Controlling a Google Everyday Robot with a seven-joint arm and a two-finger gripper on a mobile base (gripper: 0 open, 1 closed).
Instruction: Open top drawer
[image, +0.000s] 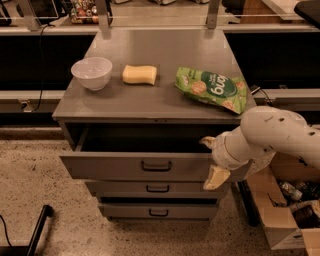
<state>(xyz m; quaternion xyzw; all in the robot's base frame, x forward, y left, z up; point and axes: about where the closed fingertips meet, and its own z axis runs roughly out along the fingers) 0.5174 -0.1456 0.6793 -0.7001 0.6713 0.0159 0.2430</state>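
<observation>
The top drawer (125, 166) of the grey metal cabinet is pulled partly out, with a dark gap above its front. Its small dark loop handle (156, 165) sits at the centre of the front. My gripper (212, 160) is at the right end of the drawer front, well right of the handle. Its two cream fingers are spread apart, one (207, 142) above the drawer's top edge and one (215, 178) below, over the front. It holds nothing.
On the cabinet top (155, 55) are a white bowl (92, 73), a yellow sponge (139, 74) and a green snack bag (212, 89). Two narrower drawers (157, 188) sit below. A cardboard box (287, 210) with clutter stands on the floor at right. A black leg (39, 230) is at lower left.
</observation>
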